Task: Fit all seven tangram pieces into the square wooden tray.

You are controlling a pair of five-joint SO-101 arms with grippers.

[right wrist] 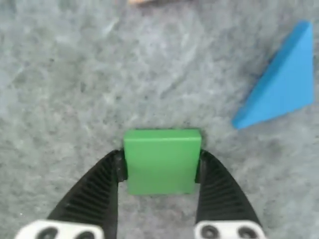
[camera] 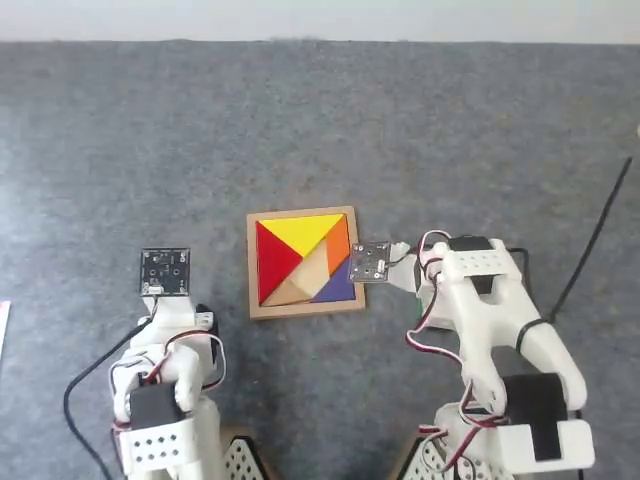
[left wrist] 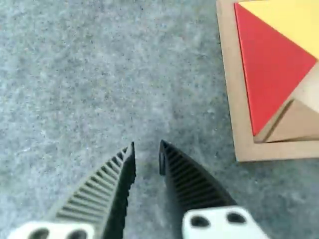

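Note:
The square wooden tray (camera: 253, 300) lies mid-table holding yellow (camera: 300, 231), red (camera: 274, 266), orange (camera: 338, 256), purple (camera: 340, 288) and plain wood (camera: 303, 282) pieces. In the right wrist view, my right gripper (right wrist: 160, 154) is shut on a green square (right wrist: 160, 162) that rests on the carpet, with a finger pressed against each side. A blue triangle (right wrist: 281, 82) lies on the carpet beyond it. My right arm (camera: 470, 270) sits just right of the tray. My left gripper (left wrist: 147, 145) hangs over bare carpet left of the tray (left wrist: 227, 74), open by a narrow gap, holding nothing.
Grey carpet covers the table. A black cable (camera: 590, 250) trails off at the right. A white edge (camera: 3, 330) shows at the far left. Both arm bases stand at the near edge.

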